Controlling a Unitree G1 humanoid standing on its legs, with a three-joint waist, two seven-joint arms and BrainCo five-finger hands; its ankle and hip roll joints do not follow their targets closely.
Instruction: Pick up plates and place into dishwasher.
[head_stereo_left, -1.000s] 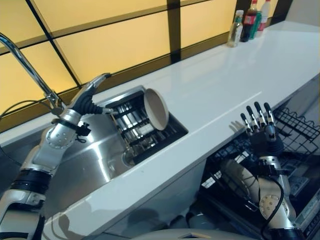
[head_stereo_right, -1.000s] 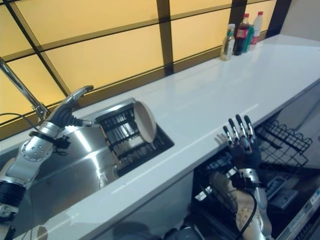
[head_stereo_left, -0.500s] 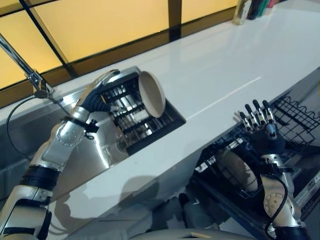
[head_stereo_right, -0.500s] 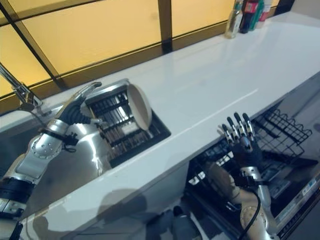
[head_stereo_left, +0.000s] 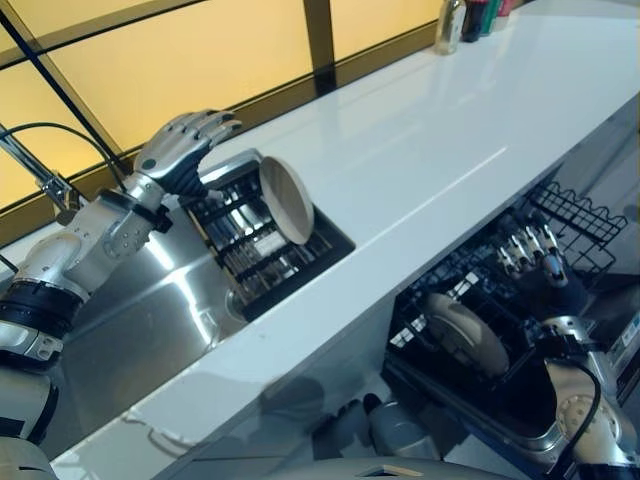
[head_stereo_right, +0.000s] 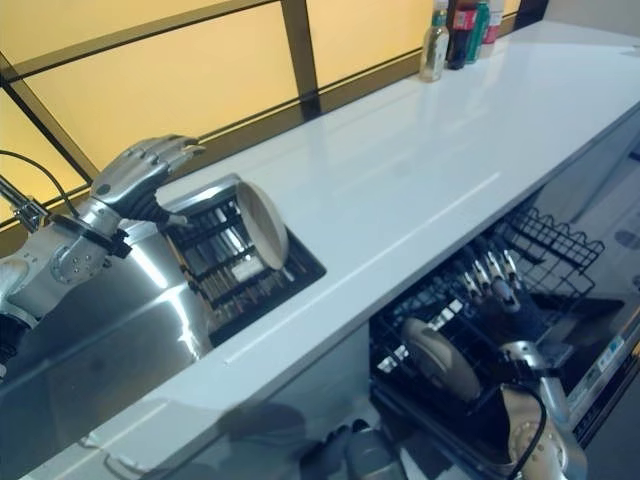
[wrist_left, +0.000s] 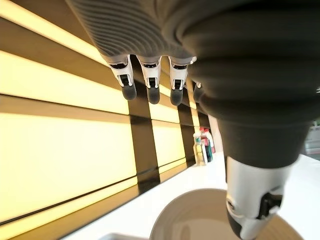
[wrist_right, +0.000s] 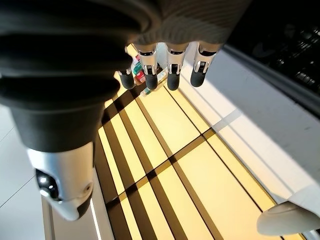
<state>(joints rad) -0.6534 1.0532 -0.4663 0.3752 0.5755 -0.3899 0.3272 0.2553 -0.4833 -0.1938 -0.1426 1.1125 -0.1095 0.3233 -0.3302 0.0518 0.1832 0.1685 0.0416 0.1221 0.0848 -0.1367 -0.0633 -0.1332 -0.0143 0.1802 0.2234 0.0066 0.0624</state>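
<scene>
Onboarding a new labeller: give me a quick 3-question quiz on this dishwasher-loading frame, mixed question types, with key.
1. True or false: the plate in the sink rack is gripped by the left hand.
2. Where does the other plate stand? A) on the counter B) in the dishwasher rack C) in the right hand
3. Fill in: the bottles stand at the counter's far ____ end.

Key: 1. False; the hand is open above the rack, apart from the plate. 2. B. 3. right.
</scene>
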